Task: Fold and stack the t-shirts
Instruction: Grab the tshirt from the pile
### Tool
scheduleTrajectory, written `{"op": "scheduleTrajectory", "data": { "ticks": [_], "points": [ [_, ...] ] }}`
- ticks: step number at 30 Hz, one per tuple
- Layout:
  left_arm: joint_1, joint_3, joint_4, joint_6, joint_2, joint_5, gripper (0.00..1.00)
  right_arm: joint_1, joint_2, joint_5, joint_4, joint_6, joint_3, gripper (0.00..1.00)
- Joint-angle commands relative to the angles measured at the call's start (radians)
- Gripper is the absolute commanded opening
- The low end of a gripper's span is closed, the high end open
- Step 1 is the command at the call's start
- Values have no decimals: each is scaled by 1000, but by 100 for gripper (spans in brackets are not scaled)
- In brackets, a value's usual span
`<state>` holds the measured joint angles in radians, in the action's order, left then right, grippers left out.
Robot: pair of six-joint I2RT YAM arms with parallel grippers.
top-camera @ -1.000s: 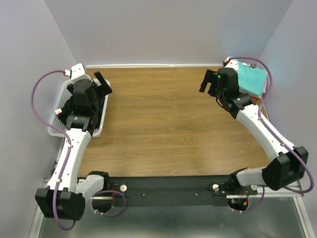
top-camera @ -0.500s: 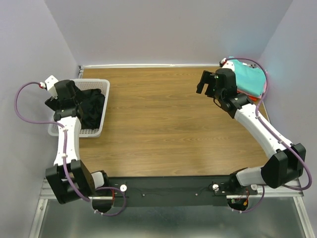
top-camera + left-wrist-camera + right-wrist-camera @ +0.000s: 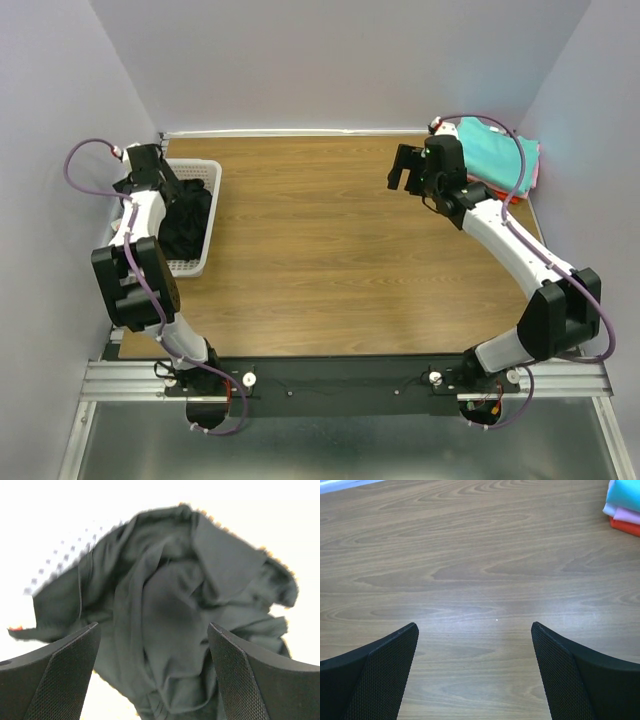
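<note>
Black tee (image 3: 170, 580), bunched just ahead of the wide-open, empty left gripper (image 3: 152, 626), may be snagged on the basket (image 3: 197, 266) if pinched deep; the right gripper (image 3: 475, 625) is held equally wide, empty.

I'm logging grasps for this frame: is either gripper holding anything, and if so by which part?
Nothing is held. The left gripper is open over the crumpled black t-shirt in the basket. The right gripper is open over the table.

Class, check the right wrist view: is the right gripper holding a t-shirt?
No, the right gripper is open over bare table with nothing between its jaws; the stacked t-shirts lie apart at the picture's edge.
</note>
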<state>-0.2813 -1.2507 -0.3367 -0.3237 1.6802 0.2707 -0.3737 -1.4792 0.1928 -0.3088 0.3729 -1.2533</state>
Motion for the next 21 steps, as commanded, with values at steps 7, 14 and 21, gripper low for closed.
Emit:
{"op": "scheduleTrajectory", "data": {
  "ticks": [7,14,21],
  "points": [
    [-12,-95,-38,57,179,-186,94,1,-73,-3,27,-60,-89,100],
    [-12,-133,-122,83,257,-255,94,1,-108,-18,27,-68,-116,100],
    [-13,-148,-165,121,300,-254,6,1,-110,-18,27,-72,-121,100]
  ]
}}
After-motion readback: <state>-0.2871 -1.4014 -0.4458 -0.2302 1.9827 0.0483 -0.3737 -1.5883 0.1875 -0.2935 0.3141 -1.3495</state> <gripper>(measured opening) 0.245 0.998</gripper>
